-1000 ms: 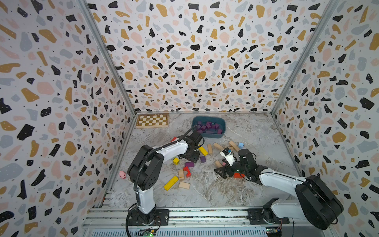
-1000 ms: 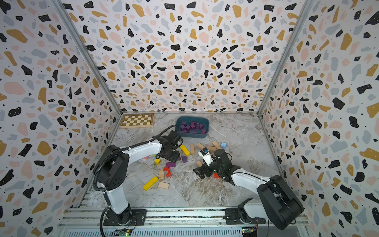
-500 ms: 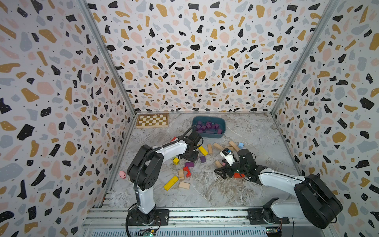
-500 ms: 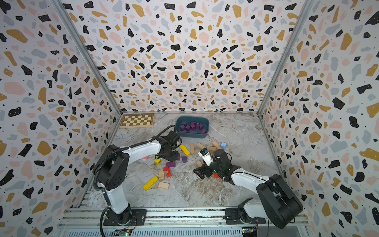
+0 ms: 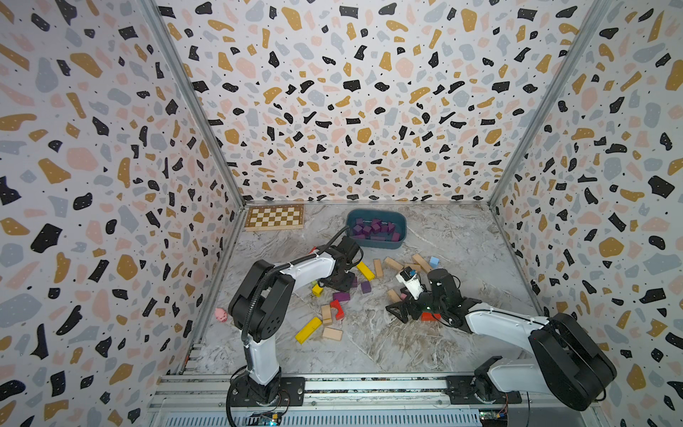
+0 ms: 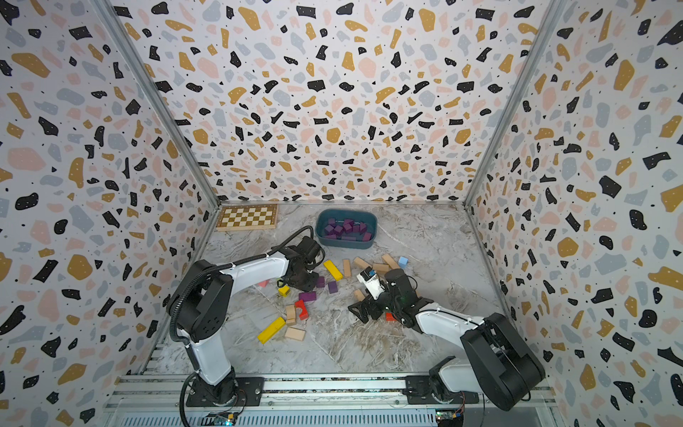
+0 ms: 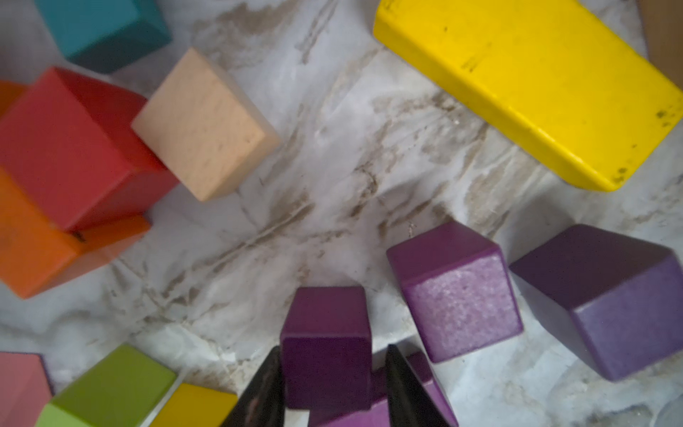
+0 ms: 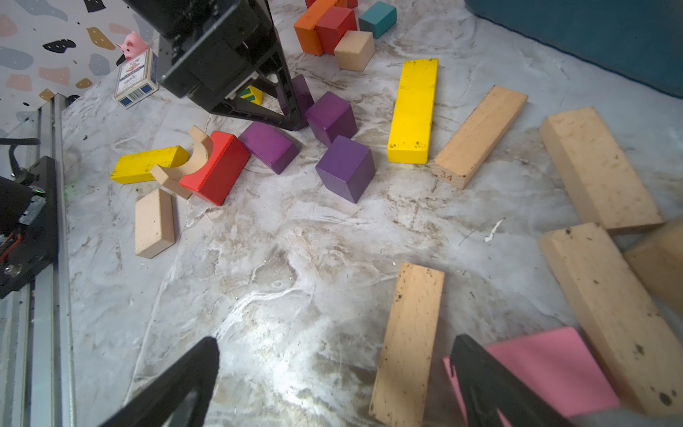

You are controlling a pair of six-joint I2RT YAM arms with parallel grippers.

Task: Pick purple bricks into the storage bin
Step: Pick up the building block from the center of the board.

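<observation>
Purple bricks: small matte dark-purple blocks. A heap of purple bricks (image 5: 373,227) lies inside the storage bin (image 5: 377,244), and three others (image 8: 345,168) lie loose on the table in front of it, on the arms' side.
Storage bin: dark teal tub with low walls and rounded corners.
Left gripper (image 7: 332,355): in front of the bin, jaws drawn narrow around a purple cube (image 7: 325,332). One finger is against it, and I cannot tell whether it is clamped.
Right gripper (image 8: 334,340): farther from the bin, jaws spread wide with nothing between them.
Wrist views only: the cube between the fingers. In both top views the gripper body hides it.
Top views only: the chessboard (image 5: 275,217) beside the bin.
Clutter: a yellow bar (image 7: 536,85), red block (image 7: 70,148), tan block (image 7: 207,125) and tan planks (image 8: 598,170) lie in front of the bin. A pink block (image 8: 554,366) sits just beside a right finger.
</observation>
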